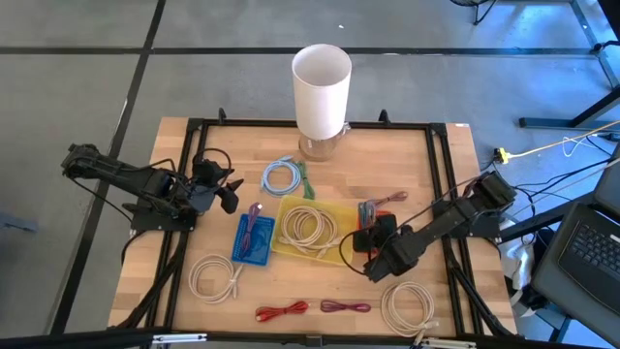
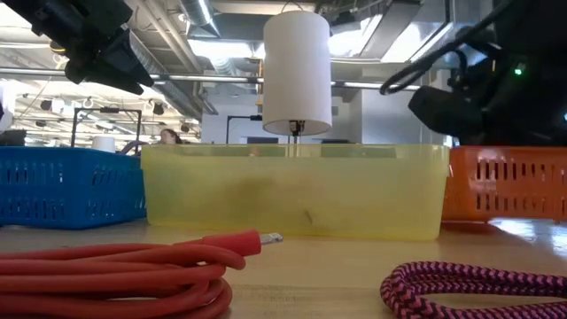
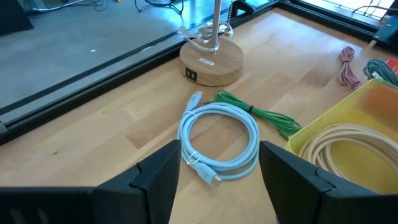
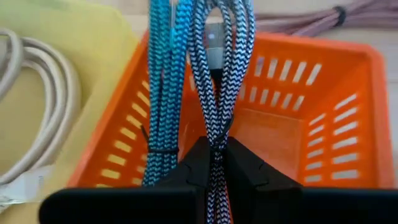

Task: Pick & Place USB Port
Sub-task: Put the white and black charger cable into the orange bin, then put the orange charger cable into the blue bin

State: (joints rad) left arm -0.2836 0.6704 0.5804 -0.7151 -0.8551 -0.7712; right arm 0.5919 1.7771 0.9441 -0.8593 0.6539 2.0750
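Observation:
My right gripper (image 4: 214, 163) is shut on a coiled braided black-and-white USB cable. It hangs over the orange basket (image 4: 311, 118), to the right of the yellow basket (image 1: 291, 244). In the high view the gripper (image 1: 372, 238) hides part of the cable. My left gripper (image 3: 221, 186) stands open above the table's left part. A light-blue coiled cable (image 3: 219, 142) lies flat on the wood beyond its fingers, untouched. My right gripper pinches the black-and-white strands (image 4: 215, 138) of the coiled cable between its two fingers, several strands together. The fingers slant down from the table's right side and lie along the strands. The bundle reaches out past the fingertips over the basket's inside; I cannot tell whether it touches the basket.
The yellow basket holds a beige cable (image 1: 308, 229); a blue basket (image 1: 256, 238) stands to its left. A white lamp (image 1: 322, 82) stands at the far edge, with a green cable (image 3: 258, 112) near it. Beige coils (image 1: 215, 276) (image 1: 407, 306), a red cable (image 2: 115, 270) and a maroon cable (image 2: 469, 288) lie near the front.

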